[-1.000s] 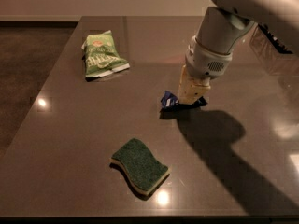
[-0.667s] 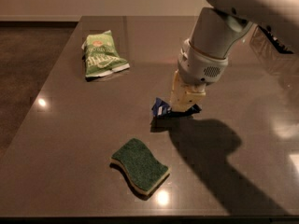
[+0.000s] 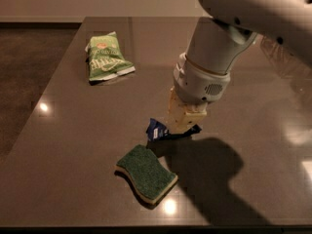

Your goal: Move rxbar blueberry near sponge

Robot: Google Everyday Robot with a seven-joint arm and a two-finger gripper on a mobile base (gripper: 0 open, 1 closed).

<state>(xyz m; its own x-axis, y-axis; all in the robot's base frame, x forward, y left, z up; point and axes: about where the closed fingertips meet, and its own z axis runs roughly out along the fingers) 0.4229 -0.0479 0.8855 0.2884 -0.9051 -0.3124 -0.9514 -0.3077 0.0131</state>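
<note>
Your gripper [image 3: 182, 127] sits low over the middle of the table [image 3: 68, 135], fingers opening to release the rxbar blueberry [image 3: 157, 129], whose left end sticks out; just near-left of it lies the sponge [image 3: 146, 173], and a green chip bag [image 3: 105, 58] rests at far left

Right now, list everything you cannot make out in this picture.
Camera view:
- Snack bar: its right part is hidden under the tool, which is low over the table just behind the sponge; its lettering is too small.
- Gap between bar and sponge: lost in shadow.
- Chip bag: print blurred.
- Arm: cut off by top and right edges.
</note>
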